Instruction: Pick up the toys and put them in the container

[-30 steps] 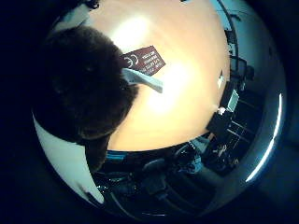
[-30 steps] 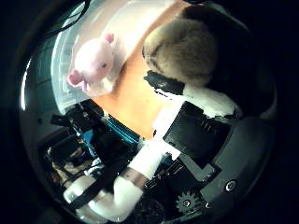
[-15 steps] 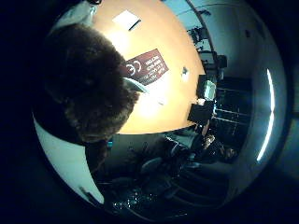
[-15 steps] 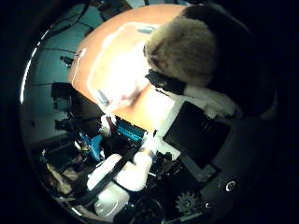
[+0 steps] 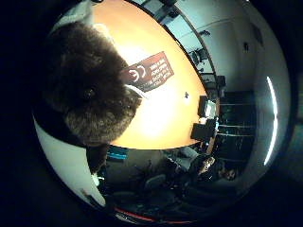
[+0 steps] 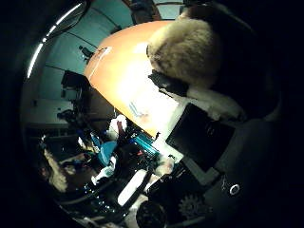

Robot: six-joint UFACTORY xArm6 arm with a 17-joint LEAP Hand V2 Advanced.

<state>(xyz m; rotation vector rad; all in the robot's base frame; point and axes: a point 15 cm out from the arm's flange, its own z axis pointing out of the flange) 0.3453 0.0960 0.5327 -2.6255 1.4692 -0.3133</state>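
Note:
A furry brown plush toy (image 5: 85,80) fills much of the little finger side palm view, close to the palm. Its dark sewn-in label (image 5: 151,71) hangs out over the orange table (image 5: 175,109). In the thumb side palm view the same toy shows as tan fur (image 6: 190,47), with a black fingertip (image 6: 171,84) pressed against it. My right hand (image 6: 204,123) is curled round the toy and holds it well above the table. A white finger (image 5: 66,156) wraps under the fur.
The orange table (image 6: 119,71) lies far below, with a small pale object (image 6: 138,106) on it. Past its edge stand dark desks and monitors (image 5: 204,104). Clutter with teal parts (image 6: 104,152) lies beside the table on the floor.
Both views have shifted: the hand has moved up and away with the plush toy, and the table looks smaller. A pink toy seen in the clear plastic container a second ago is out of view.

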